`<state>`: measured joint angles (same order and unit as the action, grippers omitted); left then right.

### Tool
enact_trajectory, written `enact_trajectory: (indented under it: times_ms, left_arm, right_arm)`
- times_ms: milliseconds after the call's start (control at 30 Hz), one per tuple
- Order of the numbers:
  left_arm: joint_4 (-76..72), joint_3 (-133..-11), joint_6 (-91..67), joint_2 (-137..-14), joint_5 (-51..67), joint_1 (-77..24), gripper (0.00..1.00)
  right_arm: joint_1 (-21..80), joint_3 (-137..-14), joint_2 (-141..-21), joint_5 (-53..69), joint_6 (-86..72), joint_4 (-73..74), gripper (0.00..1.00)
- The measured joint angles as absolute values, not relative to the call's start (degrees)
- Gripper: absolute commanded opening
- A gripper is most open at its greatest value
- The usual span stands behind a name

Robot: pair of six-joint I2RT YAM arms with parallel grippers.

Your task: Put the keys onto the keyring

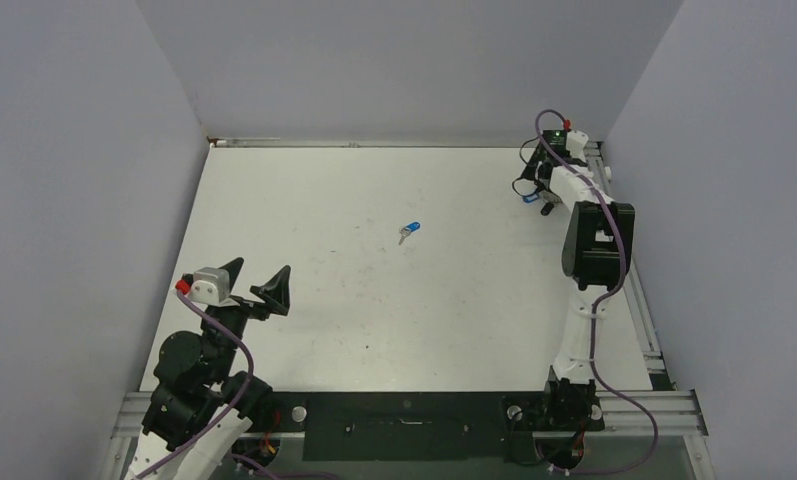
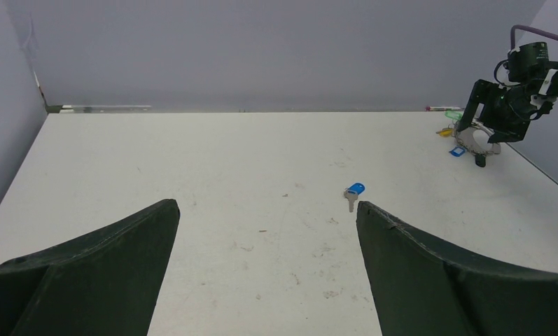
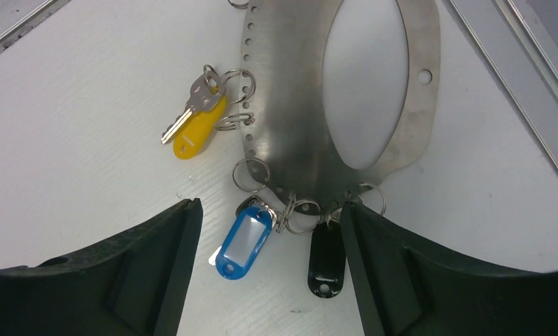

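In the left wrist view, the left gripper (image 2: 267,206) fills the foreground. Its two dark fingers (image 2: 108,266) are spread wide with nothing between them, high over the near left part of the table (image 1: 374,320). The tabletop is white and matte, scuffed and flecked with small dark marks. It is closed in by plain grey walls (image 1: 394,60) on the left, far and right sides. A black plate (image 1: 404,415) spans the near edge between the arm bases, and a metal rail (image 1: 642,320) runs along the right edge.

A lone blue-headed key (image 1: 408,231) lies near the middle of the table, well apart from both arms.

The right gripper (image 3: 269,206) hangs at the far right corner, jaws wide and gripping nothing, directly above the keyring (image 3: 290,105). This is a flat steel ring with holes along its rim, lying on the table. Small split rings hang from those holes, and a yellow-tagged key (image 3: 195,122), a blue tag (image 3: 244,241) and a black tag (image 3: 326,262) lie just beside its edge.
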<state>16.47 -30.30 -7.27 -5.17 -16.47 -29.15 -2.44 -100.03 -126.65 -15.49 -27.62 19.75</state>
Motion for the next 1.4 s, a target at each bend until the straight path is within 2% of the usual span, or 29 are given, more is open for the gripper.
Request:
enact_trajectory:
  times_ms: [233,600,767,1033,1200,1300,1400]
  left_arm:
    - [16.5,-30.3,-7.3,-5.2,-16.6,-29.1,0.96]
    - [16.4,-30.3,-7.2,-5.7,-16.7,-29.1,0.96]
    - [16.4,-30.3,-7.2,-5.8,-16.7,-29.1,0.96]
    - [16.4,-30.3,-7.3,-5.9,-16.7,-29.1,0.96]
    - [16.4,-30.3,-7.2,-6.1,-16.7,-29.1,0.96]
    - [16.4,-30.3,-7.2,-6.1,-16.7,-29.0,0.96]
    - [16.4,-30.3,-7.2,-6.1,-16.7,-29.0,0.96]
  right_arm:
    - [-2.6,-107.4,-132.8,-16.3,-25.3,22.6,0.64]
    - [-2.7,-117.1,-140.2,-17.1,-21.5,25.1,0.62]
    - [-3.1,-117.7,-140.6,-17.1,-20.6,25.3,0.61]
    - [-4.2,-119.8,-142.9,-15.8,-19.3,23.6,0.46]
    - [-4.5,-121.3,-144.1,-14.4,-18.0,22.1,0.24]
    - [-4.5,-121.4,-144.1,-13.0,-17.5,21.6,0.22]
    - [-4.5,-121.4,-144.1,-11.9,-17.5,21.5,0.24]
